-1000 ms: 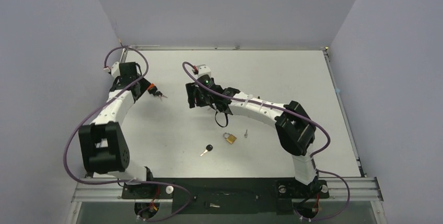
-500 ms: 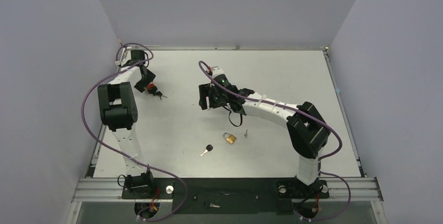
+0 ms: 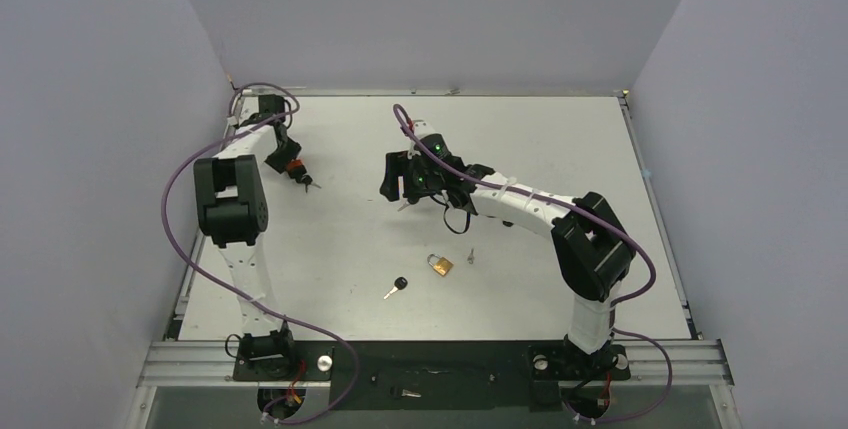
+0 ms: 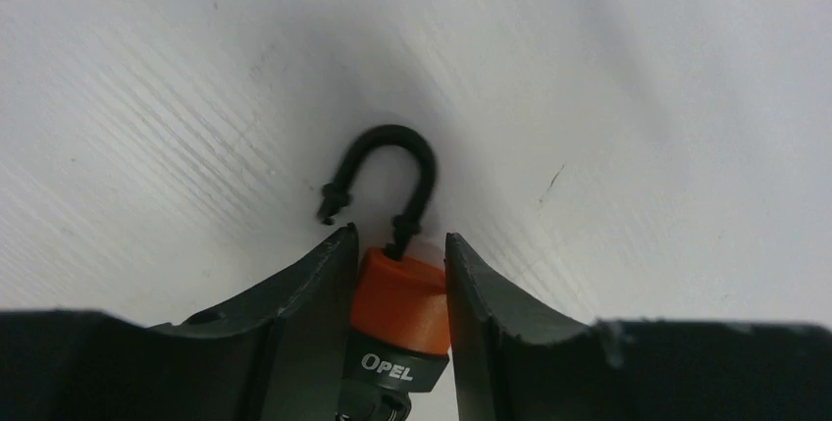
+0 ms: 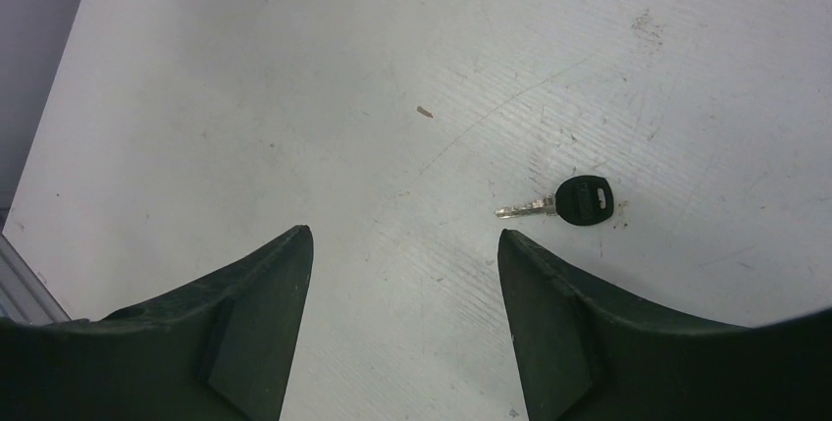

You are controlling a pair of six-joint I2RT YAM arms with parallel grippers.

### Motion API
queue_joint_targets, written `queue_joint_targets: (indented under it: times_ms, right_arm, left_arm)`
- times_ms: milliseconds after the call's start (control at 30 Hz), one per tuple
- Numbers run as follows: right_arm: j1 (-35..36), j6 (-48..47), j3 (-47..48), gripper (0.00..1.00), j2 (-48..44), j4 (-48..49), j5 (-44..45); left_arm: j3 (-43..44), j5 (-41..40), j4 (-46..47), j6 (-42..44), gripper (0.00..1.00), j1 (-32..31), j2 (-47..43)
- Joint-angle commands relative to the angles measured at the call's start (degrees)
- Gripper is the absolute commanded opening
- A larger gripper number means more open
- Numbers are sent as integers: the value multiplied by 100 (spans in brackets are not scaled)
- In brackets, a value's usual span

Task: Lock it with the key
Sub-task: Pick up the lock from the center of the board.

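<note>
White tabletop (image 3: 560, 149) tells me, I judge, nothing is locked yet: the key (image 3: 397, 287) lies untouched at eight o'clock of the brass padlock (image 3: 440, 265), my right gripper (image 5: 404, 235) gapes wide, and my left gripper (image 4: 399, 235) clamps an orange lock (image 4: 400, 303).

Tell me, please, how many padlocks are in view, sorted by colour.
Brass padlock: 1, lying loose
Orange padlock: 1, clamped between the left fingers
Total: 2
</note>
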Motion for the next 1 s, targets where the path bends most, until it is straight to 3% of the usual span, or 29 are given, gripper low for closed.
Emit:
queue_joint_targets:
  times_ms: [0, 33, 267, 567, 800, 967]
  right_arm:
    - [-52, 46, -125, 65, -115, 499, -134]
    - [-48, 50, -188, 65, -156, 512, -122]
    - [188, 39, -705, 65, -589, 742, 169]
    - [518, 356, -1574, 67, -944, 1730, 181]
    - [631, 442, -2128, 71, -1547, 2277, 52]
    - [699, 589, -2184, 71, -1906, 2302, -90]
  left_arm:
    - [-782, 439, -25, -342, 30, -361, -306]
    - [-929, 578, 35, -454, 23, -377, -482]
    - [-3136, 1459, 999, -1318, 0, -830, -1797]
    - [-5502, 2118, 2163, -2280, 0, -1679, -3925]
    - [-5923, 2193, 2264, -2290, 0, -2143, -5834]
    - [-5879, 2206, 2512, -2377, 0, -2353, -6737]
